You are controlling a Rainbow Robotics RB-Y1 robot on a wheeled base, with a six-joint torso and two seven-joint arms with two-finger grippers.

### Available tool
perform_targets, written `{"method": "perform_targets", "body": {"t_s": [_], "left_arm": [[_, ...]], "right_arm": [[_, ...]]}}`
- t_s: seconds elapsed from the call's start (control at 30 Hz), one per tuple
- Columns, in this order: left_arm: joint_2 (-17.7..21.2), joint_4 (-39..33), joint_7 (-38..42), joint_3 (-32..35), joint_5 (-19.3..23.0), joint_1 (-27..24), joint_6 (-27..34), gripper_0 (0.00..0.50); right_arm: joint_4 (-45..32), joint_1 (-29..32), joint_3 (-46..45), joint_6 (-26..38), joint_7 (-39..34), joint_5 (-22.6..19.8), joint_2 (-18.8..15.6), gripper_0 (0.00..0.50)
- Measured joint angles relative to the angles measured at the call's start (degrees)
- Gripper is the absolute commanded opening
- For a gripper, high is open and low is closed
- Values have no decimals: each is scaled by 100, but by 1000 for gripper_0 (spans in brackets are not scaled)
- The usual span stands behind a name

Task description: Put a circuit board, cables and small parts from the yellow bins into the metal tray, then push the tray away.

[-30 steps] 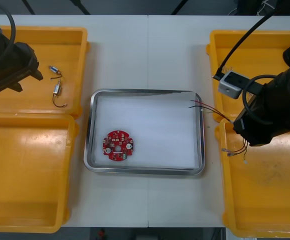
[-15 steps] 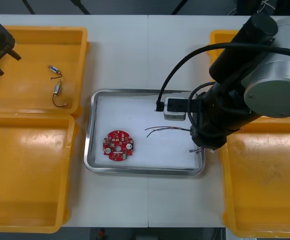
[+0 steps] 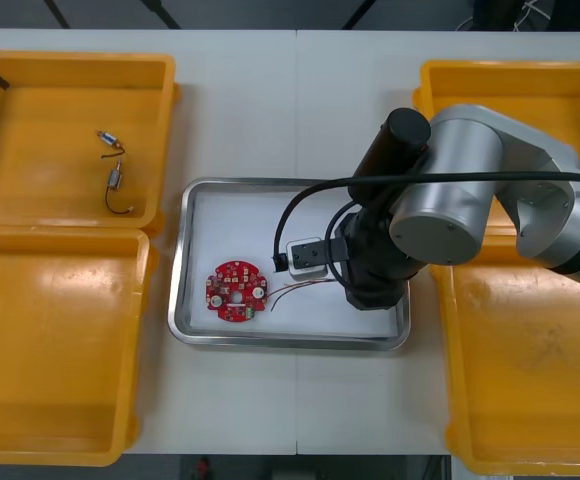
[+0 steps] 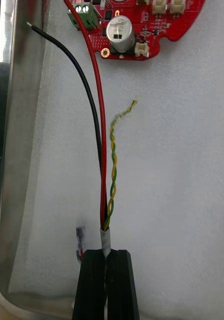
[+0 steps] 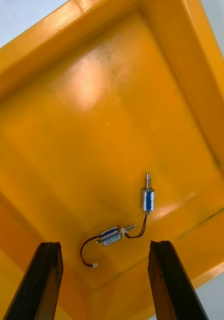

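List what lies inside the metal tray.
Inside the metal tray: a red circuit board and a cable bundle pinched by the right gripper. The right arm hides the tray's right part. Left gripper hovers over the far left bin.

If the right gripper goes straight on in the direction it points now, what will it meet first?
Most likely the metal tray's floor, below the right gripper and beside the red circuit board; the held cables reach the board. The gripper's height above the tray floor is unclear.
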Motion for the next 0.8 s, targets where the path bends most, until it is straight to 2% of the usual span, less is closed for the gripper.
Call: {"method": "perform_targets", "body": {"t_s": [0.13,0.23,0.43,0.47,0.5,0.57,0.63,0.8], "left_arm": [[-230,599,2,-289,-132,-411,-209,500],[-534,1045,3,-371,-442,-710,-335,500],[-1116,1427,4,-372,-885,-943,-690,500],[-1188,1441,4,-377,-948,-950,-720,500],[-1257,1448,4,-396,-1017,-953,-759,500],[-1360,1453,4,-531,-1154,-954,-855,500],[-1421,1460,4,-764,-1270,-955,-925,500],[-1474,1660,4,-1372,-1358,-958,-1307,500]], "right_arm": [[195,-7,336,-326,1,14,34,0],[291,-13,538,-502,1,91,83,0],[310,-16,718,-519,0,195,195,0],[311,-16,729,-519,0,219,203,28],[312,-16,735,-519,0,242,210,77],[313,-16,739,-522,0,288,218,327],[313,-16,742,-537,0,308,219,500],[315,-17,743,-695,0,387,219,500]]}}
